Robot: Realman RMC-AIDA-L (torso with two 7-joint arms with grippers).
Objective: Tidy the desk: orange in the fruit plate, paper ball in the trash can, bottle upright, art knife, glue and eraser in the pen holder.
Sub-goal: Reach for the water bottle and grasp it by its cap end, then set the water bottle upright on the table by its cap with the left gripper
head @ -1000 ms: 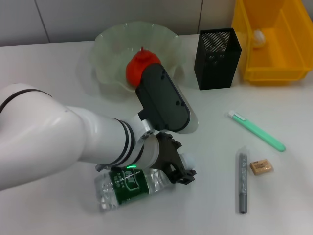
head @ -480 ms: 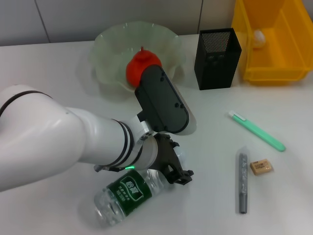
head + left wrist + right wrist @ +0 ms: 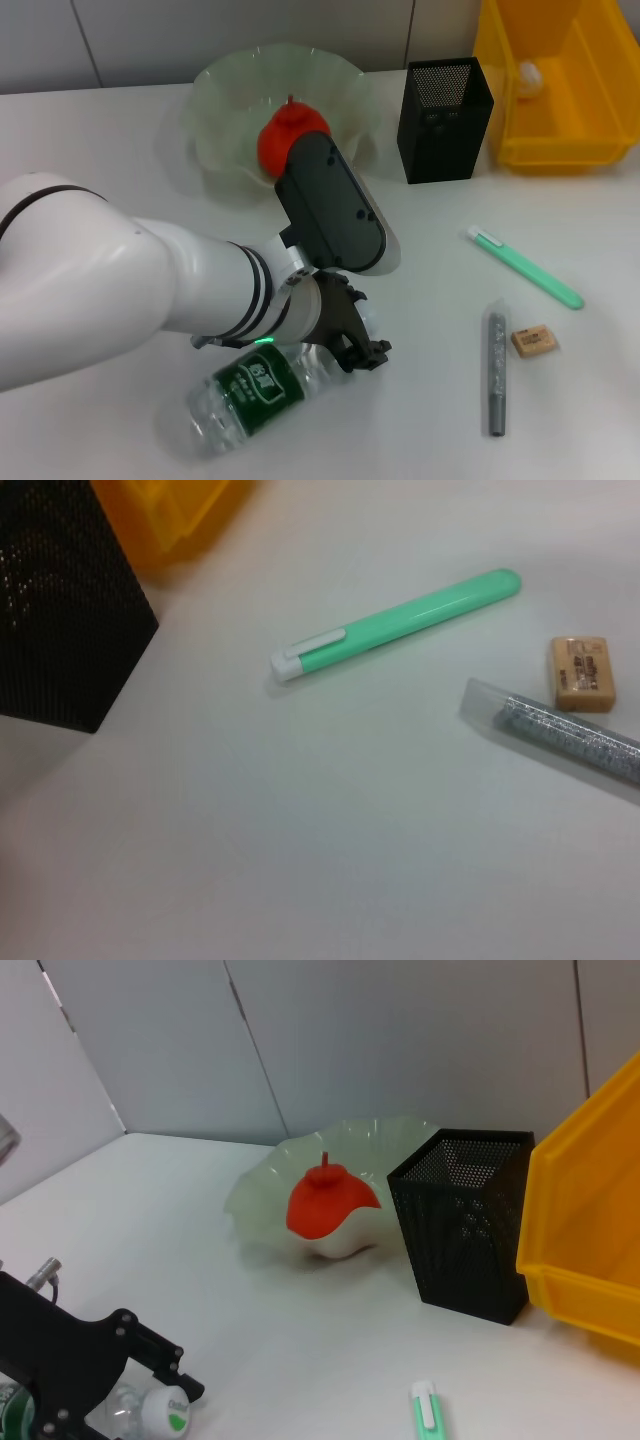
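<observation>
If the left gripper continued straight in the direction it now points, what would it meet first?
Probably the white table top. The left gripper, open by the clear plastic bottle with the green label, points steeply down at the table beside the bottle's neck; depth is uncertain.

Looks like a lab/test setup staged as an office desk. Plain white bench (image 3: 100, 140), bare grey panelled wall (image 3: 400, 1040) w/ seams behind. Desk props only: black mesh pen holder (image 3: 445, 120), yellow plastic trash can (image 3: 560, 90), green art knife (image 3: 525, 266), glue stick (image 3: 495, 372), eraser (image 3: 531, 341), pale-green fruit plate (image 3: 225, 110). White robot arm (image 3: 120, 290) over bench, no personal clutter.
</observation>
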